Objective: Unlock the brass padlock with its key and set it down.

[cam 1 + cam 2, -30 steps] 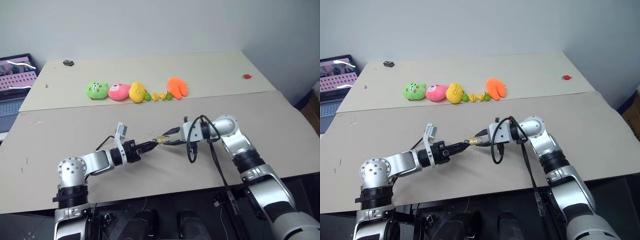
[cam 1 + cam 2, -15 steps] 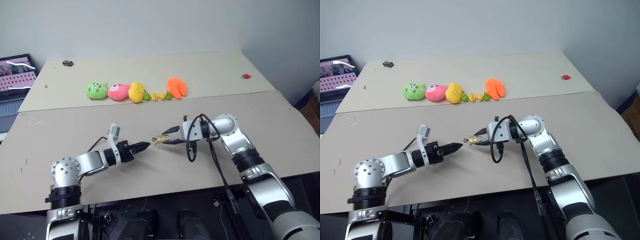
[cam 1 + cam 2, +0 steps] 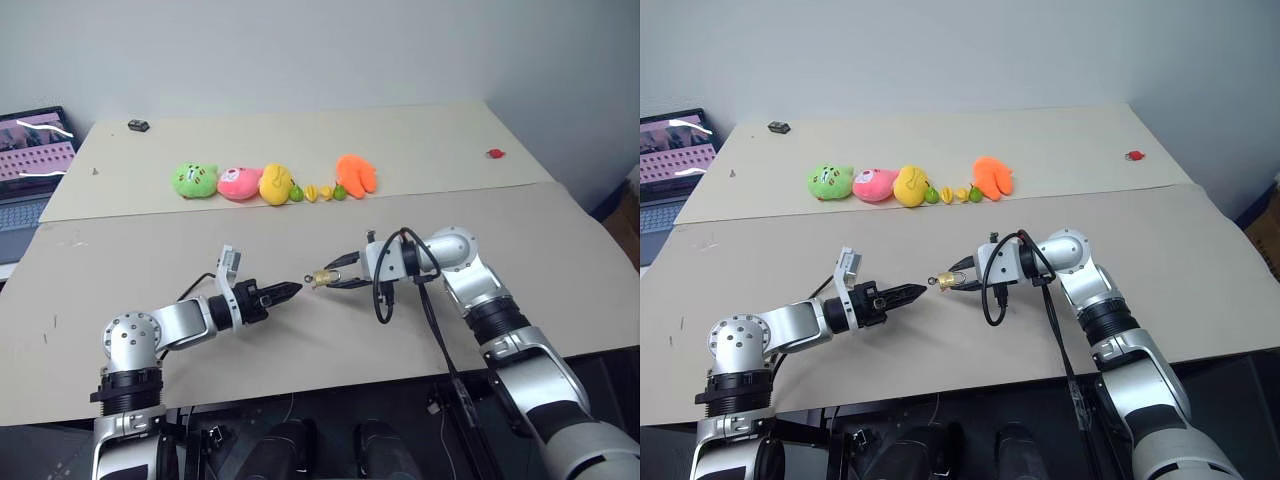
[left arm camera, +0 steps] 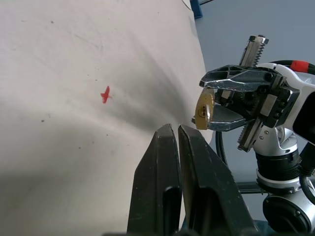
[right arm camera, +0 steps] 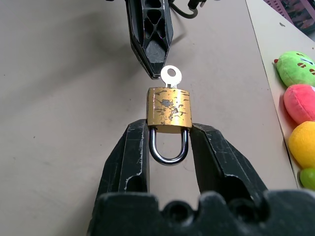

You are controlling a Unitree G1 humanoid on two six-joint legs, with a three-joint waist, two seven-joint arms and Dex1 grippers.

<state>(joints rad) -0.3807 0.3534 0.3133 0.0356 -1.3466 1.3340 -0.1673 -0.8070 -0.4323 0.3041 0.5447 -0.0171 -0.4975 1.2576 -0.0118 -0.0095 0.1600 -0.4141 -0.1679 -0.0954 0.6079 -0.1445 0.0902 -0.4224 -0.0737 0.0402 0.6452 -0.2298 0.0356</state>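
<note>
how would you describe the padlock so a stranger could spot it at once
Look at the near table, between the two arms. The padlock sits in the right end effector, a key in its end. It is brass metal, unlike the plush toys farther back.

The light is soft and even, coming from above. The table (image 3: 470,150) looks bright, without strong glare. A soft dark shadow lies on it just beyond the closed jaws in the left wrist view. Near the right jaws, the brass padlock (image 5: 169,111) is sharp and shows small reflections.
</note>
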